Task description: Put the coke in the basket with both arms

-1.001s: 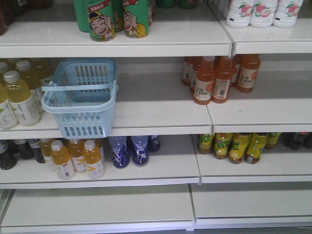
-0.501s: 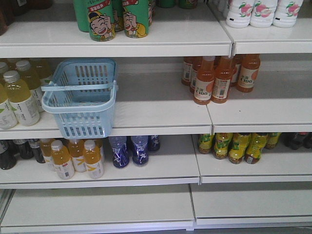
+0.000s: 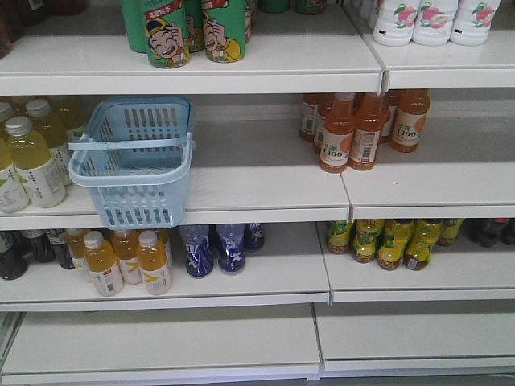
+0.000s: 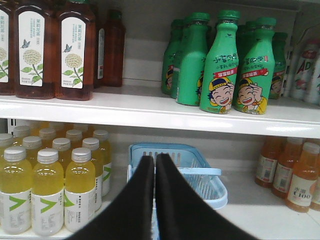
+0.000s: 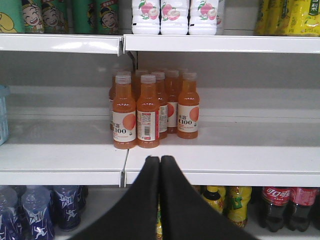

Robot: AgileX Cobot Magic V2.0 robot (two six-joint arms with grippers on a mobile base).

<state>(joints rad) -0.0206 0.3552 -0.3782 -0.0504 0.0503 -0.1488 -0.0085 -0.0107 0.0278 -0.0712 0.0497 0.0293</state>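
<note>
noted left gripper (image 4: 154,164) closed tight, nothing held, in front of basket (image 4: 192,157). found right gripper (image 5: 159,164) likewise closed, empty, well right of basket. observed basket overhanging shelf (image 3: 265,181) edge; yellow bottles (image 3: 32,161) just left, orange bottles (image 3: 354,133) farther right.

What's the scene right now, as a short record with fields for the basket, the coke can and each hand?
Basket: light blue slotted plastic basket, on the middle shelf, nothing seen inside
Coke: red-labelled drinks, at lower right in the right wrist view
Left hand: black tapered left hand, shut, empty, facing the basket
Right hand: black tapered right hand, shut, empty, facing orange juice bottles
Beside basket: yellow drink bottles, at its left in the front view
</note>
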